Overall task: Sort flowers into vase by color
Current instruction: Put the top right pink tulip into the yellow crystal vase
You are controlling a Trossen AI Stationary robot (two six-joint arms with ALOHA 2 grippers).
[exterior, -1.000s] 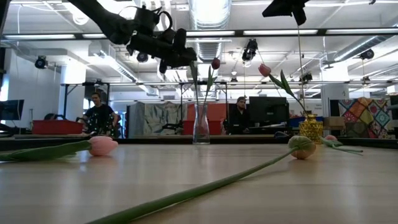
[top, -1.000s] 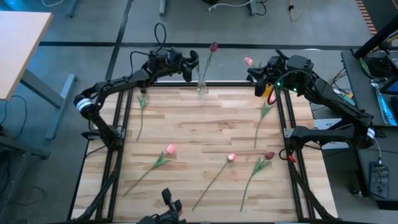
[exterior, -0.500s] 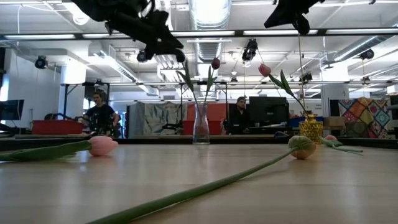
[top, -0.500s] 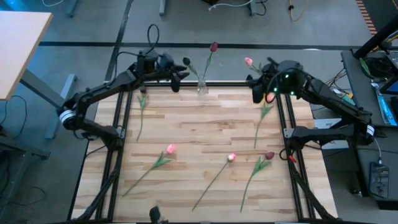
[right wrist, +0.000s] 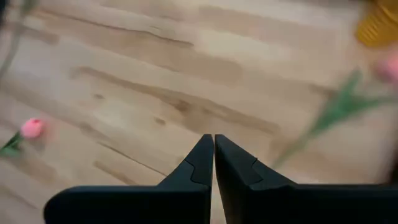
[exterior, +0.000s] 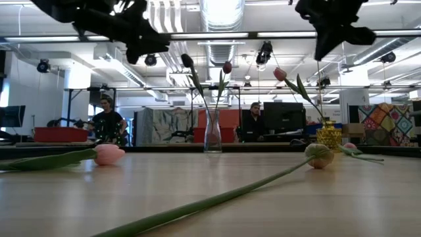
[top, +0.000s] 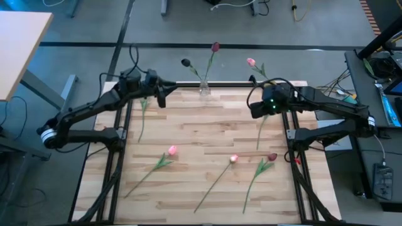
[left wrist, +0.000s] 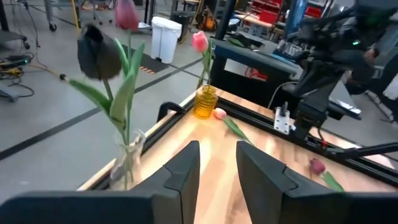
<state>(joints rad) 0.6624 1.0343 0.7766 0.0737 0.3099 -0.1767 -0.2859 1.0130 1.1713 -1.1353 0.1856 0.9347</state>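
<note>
Right claw [top: 256, 110], fingers pinched shut on nothing, hangs over the worktop [top: 201, 125] beside a pink tulip [top: 265, 116] lying near the yellow vase [left wrist: 206, 102], while the left claw [top: 161, 99] gapes empty near the glass vase [top: 204, 88] of maroon tulips [top: 215, 47]

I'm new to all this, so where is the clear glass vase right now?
The glass vase stands at the table's far edge, near the middle, holding two dark flowers; the yellow vase is to its right.

Both arms matte black; left arm [top: 94, 110] has a white band lower left; right arm [top: 326, 103] apparently shows green light.
</note>
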